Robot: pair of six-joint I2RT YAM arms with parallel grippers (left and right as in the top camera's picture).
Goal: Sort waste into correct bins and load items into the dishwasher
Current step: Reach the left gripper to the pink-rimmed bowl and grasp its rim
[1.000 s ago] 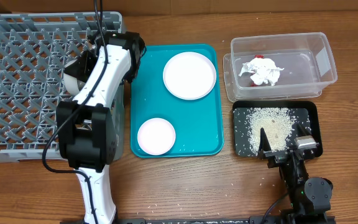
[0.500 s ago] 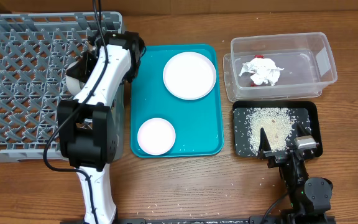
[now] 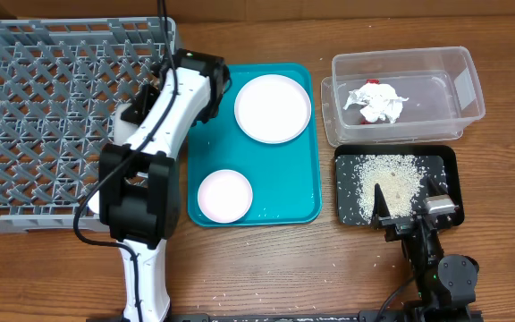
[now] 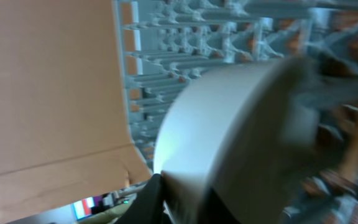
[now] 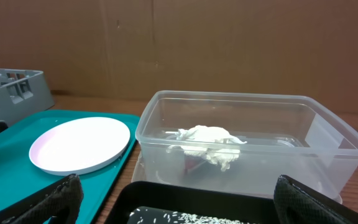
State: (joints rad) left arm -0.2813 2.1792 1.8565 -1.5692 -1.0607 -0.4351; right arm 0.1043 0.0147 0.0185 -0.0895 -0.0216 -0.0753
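My left gripper is starting to open on a white cup at the right edge of the grey dish rack. In the left wrist view the cup is blurred and fills the frame, with the jaws on its rim. A white plate and a small white bowl lie on the teal tray. My right gripper is open and empty over the black tray, which holds rice. White tissue and a red wrapper lie in the clear tub. A chopstick is in view beside the cup.
In the right wrist view the tub with the tissue stands just behind the black tray. The plate is at left. A cardboard wall closes the back of the table.
My left arm has swung right with the cup, from over the rack's right part to its right edge by the teal tray. The right arm has not moved.
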